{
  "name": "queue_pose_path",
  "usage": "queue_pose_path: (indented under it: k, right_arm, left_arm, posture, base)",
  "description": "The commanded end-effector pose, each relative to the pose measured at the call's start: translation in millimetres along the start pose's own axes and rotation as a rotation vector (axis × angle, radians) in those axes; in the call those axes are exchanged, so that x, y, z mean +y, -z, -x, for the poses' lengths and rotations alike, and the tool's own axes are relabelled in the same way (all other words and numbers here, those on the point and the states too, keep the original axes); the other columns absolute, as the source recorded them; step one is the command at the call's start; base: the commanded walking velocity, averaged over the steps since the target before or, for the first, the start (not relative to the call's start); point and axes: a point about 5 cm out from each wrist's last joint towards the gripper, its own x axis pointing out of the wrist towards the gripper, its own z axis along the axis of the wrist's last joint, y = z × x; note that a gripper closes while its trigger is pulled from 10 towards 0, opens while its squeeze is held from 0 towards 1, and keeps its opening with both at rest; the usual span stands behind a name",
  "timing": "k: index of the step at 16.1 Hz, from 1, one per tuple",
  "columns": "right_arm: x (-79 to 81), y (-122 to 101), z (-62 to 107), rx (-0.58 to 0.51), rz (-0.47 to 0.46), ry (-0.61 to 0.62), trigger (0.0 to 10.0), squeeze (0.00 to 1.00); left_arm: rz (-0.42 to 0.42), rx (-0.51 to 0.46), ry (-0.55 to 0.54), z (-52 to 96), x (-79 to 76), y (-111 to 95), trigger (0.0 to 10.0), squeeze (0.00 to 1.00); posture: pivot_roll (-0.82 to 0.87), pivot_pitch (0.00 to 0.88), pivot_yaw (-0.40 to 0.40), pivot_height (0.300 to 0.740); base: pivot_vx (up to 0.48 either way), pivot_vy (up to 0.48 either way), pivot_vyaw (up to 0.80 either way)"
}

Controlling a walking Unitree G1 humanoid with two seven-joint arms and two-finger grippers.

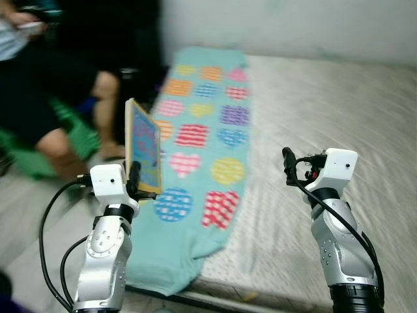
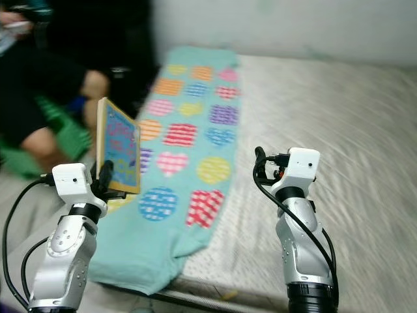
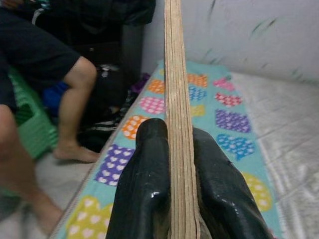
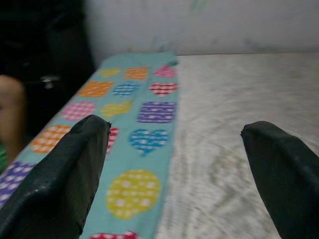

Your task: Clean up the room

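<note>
- Left gripper raised at chest height over the near left edge of the bed, both fingers clamped on the lower edge of a thin book.
- Book stands upright and edge-on to the wrist camera; the page block shows as a narrow tan stack, the cover facing the bed is blue with a pinkish pattern. Print too blurred to read.
- Handling judgement: light, flat and fairly stiff, like a thin hard-backed or board picture book. It holds straight above the grip with no visible droop.
- Grip sits low on one edge, so most of the book rises above the fingers. Judgement: it may pivot or slip if the arm swings fast; a glossy cover would add to that. A hold nearer the middle of the spine would be steadier, squeezing across the thickness as now.
- Right gripper hovers over the mattress, fingers spread wide with nothing between them.
- Teal blanket, printed with coloured hearts and patches, lies along the left side of the mattress, hanging over the near edge. Soft, limp cloth.
- A person's bare leg is beside the bed to the left, near something green; keep the book's swing clear of it.
</note>
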Motion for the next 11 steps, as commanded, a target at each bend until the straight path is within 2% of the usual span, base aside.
queue_pose_path:
  k: [1,2,5,11]
  right_arm:
    - [-0.6,2.6,-0.4,0.008,-0.006,0.007,10.0,0.0]
    - [-0.6,2.5,-0.6,0.007,-0.004,0.007,10.0,0.0]
    - [-3.0,3.0,-0.4,0.007,-0.004,0.013,10.0,0.0]
    - [-3.0,2.8,-5.8,-0.014,-0.005,0.037,10.0,0.0]
  left_arm:
    - [-0.001,-0.018,0.018,-0.1,-0.4,-3.2,10.0,0.0]
    - [-0.007,-0.014,-0.012,0.3,1.7,-1.9,10.0,0.0]
    - [0.063,0.001,-0.028,-1.7,2.7,1.6,10.0,0.0]
    - [0.079,-0.032,-0.017,-11.3,4.9,-4.0,10.0,0.0]
  posture:
    - [-0.06,0.0,0.03,0.74]
    - [-0.06,0.0,0.032,0.74]
    - [-0.07,0.0,0.035,0.74]
    - [-0.06,0.0,0.039,0.74]
  base:
    - [0.0,0.0,0.0]
    - [0.0,0.0,0.0]
    - [0.0,0.0,0.0]
    - [0.0,0.0,0.0]
